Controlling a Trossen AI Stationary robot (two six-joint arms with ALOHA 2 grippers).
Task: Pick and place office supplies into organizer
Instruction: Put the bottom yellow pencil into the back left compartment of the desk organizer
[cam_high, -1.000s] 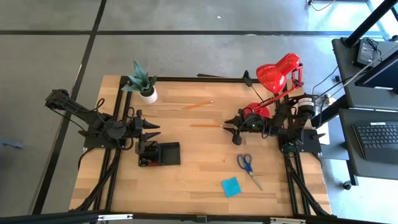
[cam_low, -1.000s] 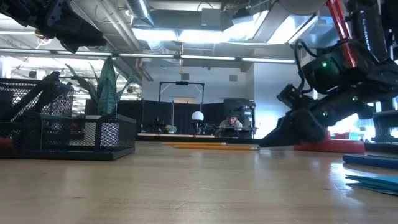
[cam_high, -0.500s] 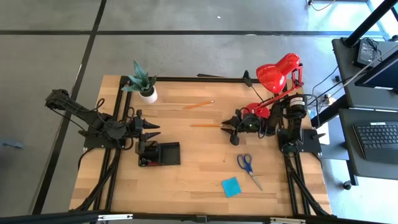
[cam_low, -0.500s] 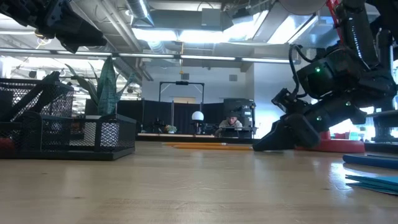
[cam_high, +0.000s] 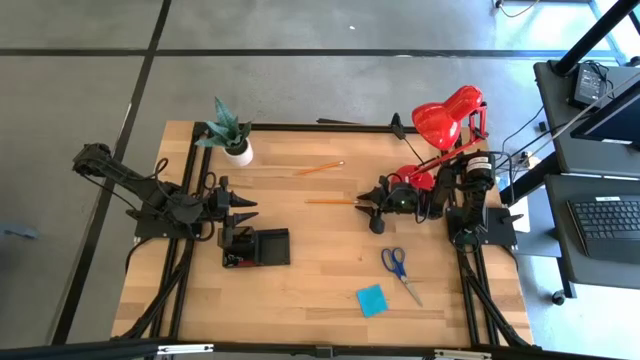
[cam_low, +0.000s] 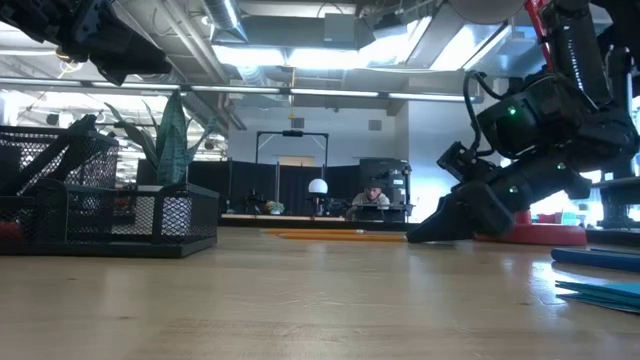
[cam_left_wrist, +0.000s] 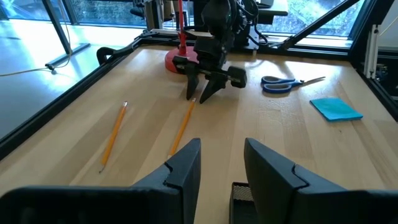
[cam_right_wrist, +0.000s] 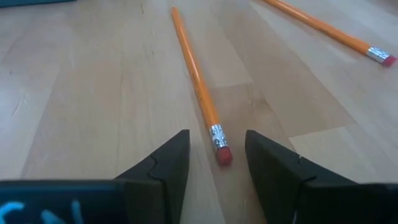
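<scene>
The right gripper (cam_right_wrist: 216, 163) rests low on the wooden table (cam_high: 320, 290), jaws parted around the eraser end of an orange pencil (cam_right_wrist: 198, 87), not clamping it. The left gripper (cam_left_wrist: 222, 163) hangs open and empty above the black mesh organizer (cam_high: 262, 247).

Contents of the organizer (cam_high: 258, 247): too small and dark to tell from above; its mesh wall (cam_low: 110, 215) screens them at worktop level. Second pencil (cam_right_wrist: 329, 29): cut off by my right wrist picture's edge. Sticky-note pad (cam_low: 600, 290): only an edge-on sliver. My left hand (cam_left_wrist: 217, 171): fingertips only.
</scene>
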